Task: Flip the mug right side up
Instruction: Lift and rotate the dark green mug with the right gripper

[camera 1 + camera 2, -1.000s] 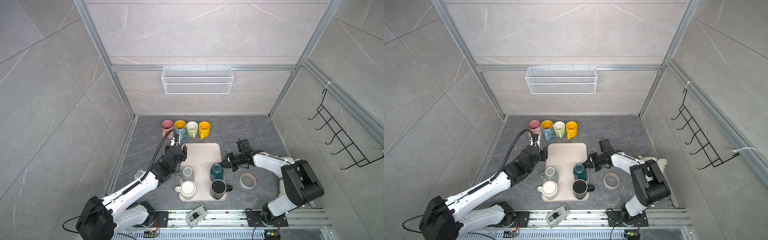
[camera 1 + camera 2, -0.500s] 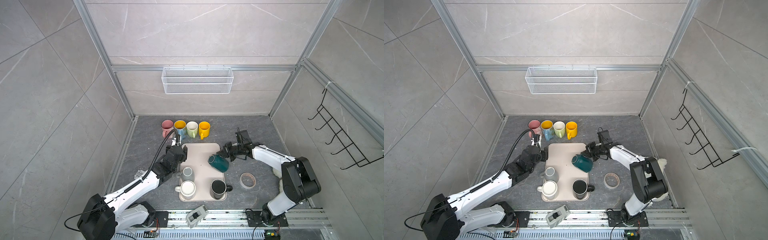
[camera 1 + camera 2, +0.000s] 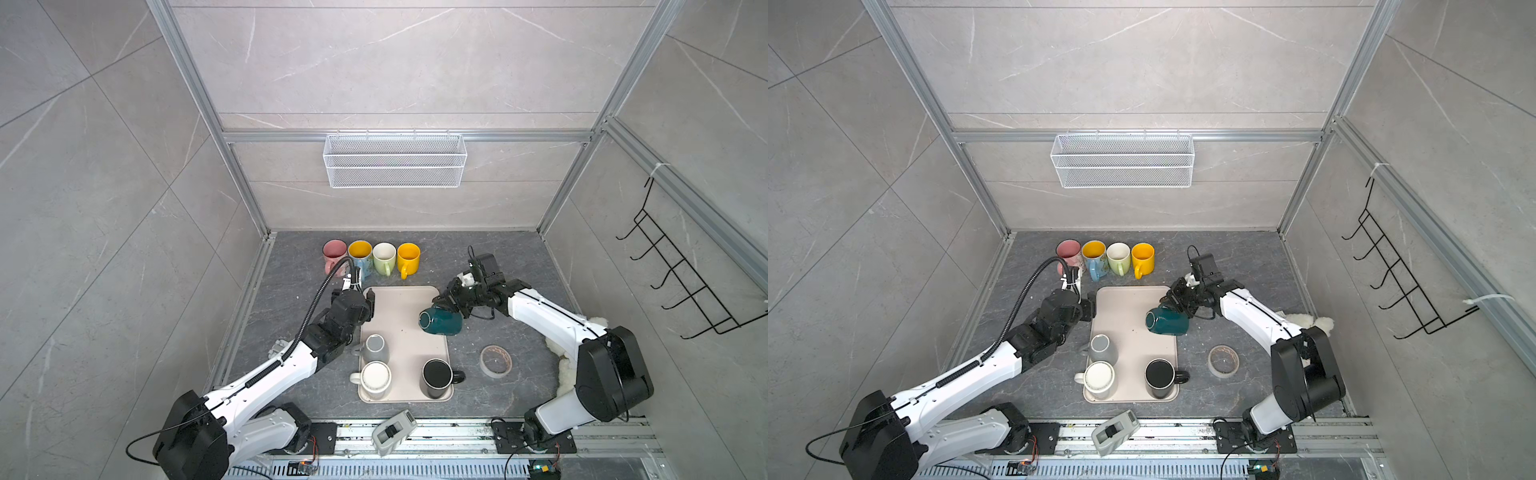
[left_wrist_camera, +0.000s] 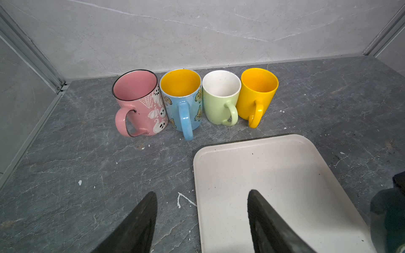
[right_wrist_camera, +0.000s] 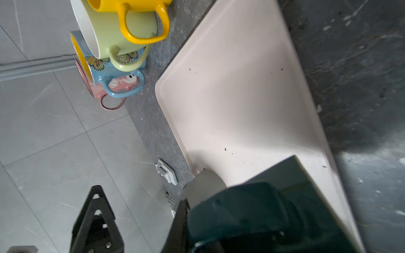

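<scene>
Teal mug (image 3: 442, 323) is lying sideways, clenched in the right hand (image 3: 452, 306).
That hand is gripping the handle from the far-right side, keeping the long axis roughly level over the tray's (image 3: 399, 303) right edge. The left hand (image 3: 371, 305) is idling released.

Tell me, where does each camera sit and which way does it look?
Top views: overhead pair looking down on tray, left arm, right arm.
Left wrist: on left arm, facing mug row; open left gripper shows.
Right wrist: on right arm, facing tray; right gripper holds teal mug.
Shared: all see the tray and mug row.
</scene>
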Action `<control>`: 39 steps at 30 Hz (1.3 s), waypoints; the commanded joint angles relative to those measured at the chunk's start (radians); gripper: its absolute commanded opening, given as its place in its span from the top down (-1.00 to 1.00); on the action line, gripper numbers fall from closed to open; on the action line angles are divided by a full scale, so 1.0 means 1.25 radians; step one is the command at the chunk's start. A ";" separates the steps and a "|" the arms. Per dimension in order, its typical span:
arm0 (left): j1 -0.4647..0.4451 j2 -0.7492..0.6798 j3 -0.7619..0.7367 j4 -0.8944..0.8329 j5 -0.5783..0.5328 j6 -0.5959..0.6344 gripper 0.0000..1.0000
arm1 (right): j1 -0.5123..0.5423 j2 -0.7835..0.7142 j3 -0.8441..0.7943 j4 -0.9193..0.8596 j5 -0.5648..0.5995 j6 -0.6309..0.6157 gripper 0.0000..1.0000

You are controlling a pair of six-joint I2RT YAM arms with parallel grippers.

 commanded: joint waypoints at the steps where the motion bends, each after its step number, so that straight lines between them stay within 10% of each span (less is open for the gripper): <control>1: 0.001 -0.021 0.048 -0.010 0.021 -0.018 -0.36 | 0.018 -0.073 0.083 -0.077 0.061 -0.137 1.00; 39: 0.159 0.204 0.435 -0.150 0.628 -0.099 -0.37 | 0.361 -0.251 0.136 -0.221 0.780 -0.902 1.00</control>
